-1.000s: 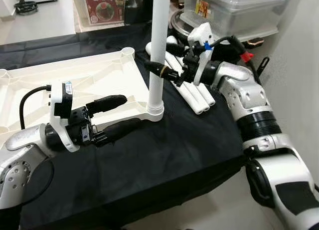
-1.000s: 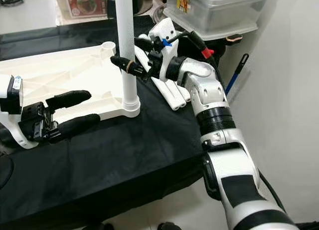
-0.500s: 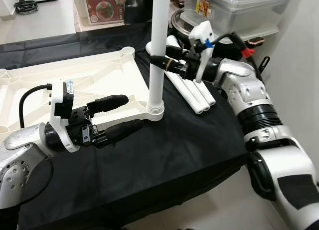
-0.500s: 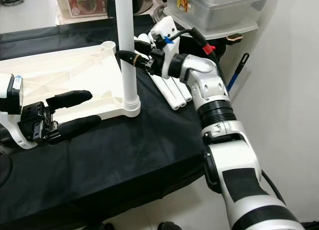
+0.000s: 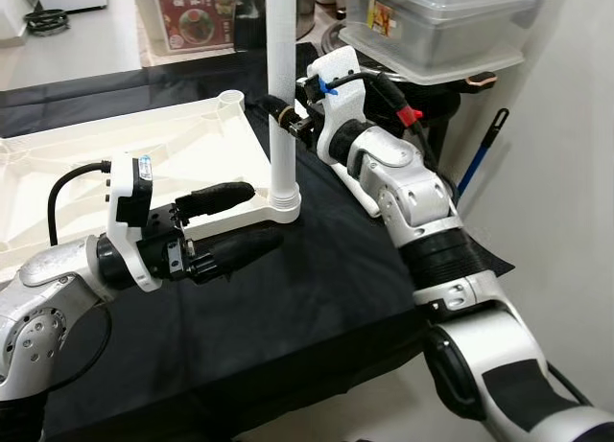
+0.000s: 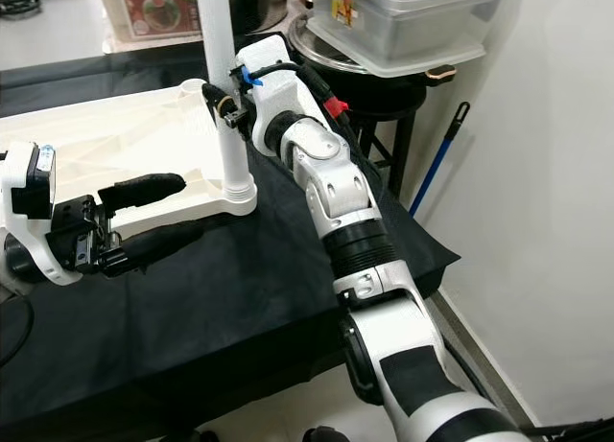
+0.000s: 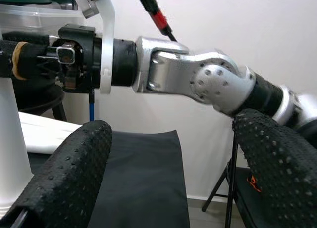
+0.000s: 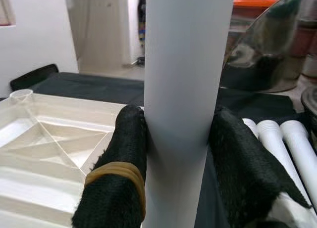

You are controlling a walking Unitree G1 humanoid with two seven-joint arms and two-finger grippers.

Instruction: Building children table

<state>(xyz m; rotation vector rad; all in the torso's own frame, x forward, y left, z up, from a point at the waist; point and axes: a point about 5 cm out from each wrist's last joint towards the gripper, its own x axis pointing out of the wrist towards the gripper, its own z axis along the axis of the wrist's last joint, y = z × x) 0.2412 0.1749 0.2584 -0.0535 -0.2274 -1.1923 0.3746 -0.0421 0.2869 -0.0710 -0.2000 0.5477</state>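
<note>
Your left gripper hovers well above the black-draped table, its two fingers spread with nothing between them, just short of the near edge of the white tabletop panel. That panel lies upside down, ribs showing, and takes up the left part of the cloth; bare black cloth in front of it runs to the table's near edge.

At the panel's near right corner a white table leg stands upright in its socket collar. The left gripper's upper fingertip is well above the height of that collar, clear of it.

Your right gripper reaches in from the right and pinches the leg partway up, one finger on each side of the tube, the left-hand one wearing a tan band. Beyond it, spare white legs lie side by side on the cloth.

Further right the cloth ends at the table's right edge. Past it stand a blue-handled pole, pale floor and a white wall. Behind the table, clear plastic bins are stacked.
</note>
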